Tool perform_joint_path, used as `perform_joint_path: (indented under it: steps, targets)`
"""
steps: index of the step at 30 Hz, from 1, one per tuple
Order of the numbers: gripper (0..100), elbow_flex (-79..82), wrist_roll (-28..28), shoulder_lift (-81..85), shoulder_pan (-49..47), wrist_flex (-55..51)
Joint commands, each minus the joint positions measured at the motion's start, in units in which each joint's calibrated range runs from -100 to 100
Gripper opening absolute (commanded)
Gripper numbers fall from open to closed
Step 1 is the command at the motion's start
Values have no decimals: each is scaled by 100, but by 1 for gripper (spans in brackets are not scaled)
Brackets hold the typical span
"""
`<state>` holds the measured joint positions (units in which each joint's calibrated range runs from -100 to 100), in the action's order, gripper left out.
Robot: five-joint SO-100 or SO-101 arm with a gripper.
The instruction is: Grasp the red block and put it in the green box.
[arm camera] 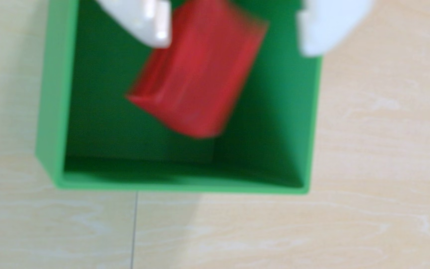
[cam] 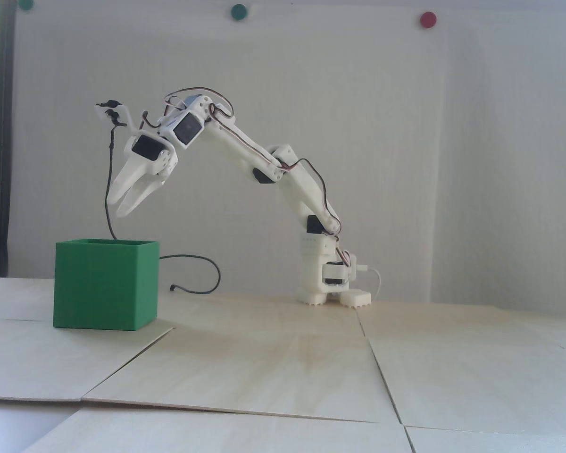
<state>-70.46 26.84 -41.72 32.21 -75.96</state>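
Note:
The green box (cam: 104,287) stands on the wooden table at the left in the fixed view. My white gripper (cam: 118,207) hangs just above its open top, jaws apart. In the wrist view I look down into the box (arm camera: 53,103). The red block (arm camera: 195,77) is tilted and motion-blurred over the box's inside, below and between my fingers. It lies close beside the left fingertip (arm camera: 161,38), and a clear gap separates it from the right fingertip (arm camera: 314,38). The gripper (arm camera: 234,47) is open. The block does not show in the fixed view.
A black cable (cam: 195,264) trails behind the box to the table. The arm's base (cam: 328,283) stands at mid-table by the wall. Green dots (cam: 238,11) and a red dot (cam: 428,19) are on the wall. Seams (cam: 377,363) run between the wooden panels.

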Motion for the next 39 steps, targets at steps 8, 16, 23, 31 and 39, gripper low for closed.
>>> perform_joint_path:
  steps: [8, 16, 23, 31, 39]
  targets:
    - [2, -106, 43, 267, -97, -271]
    - [2, -124, 12, 386, -636, -1932]
    - [2, -115, -154, 773, -1134, -2328]
    - [2, -35, -836, 1349, -1641, -2328]
    - [2, 524, -1654, 1404, -2204, -2328]
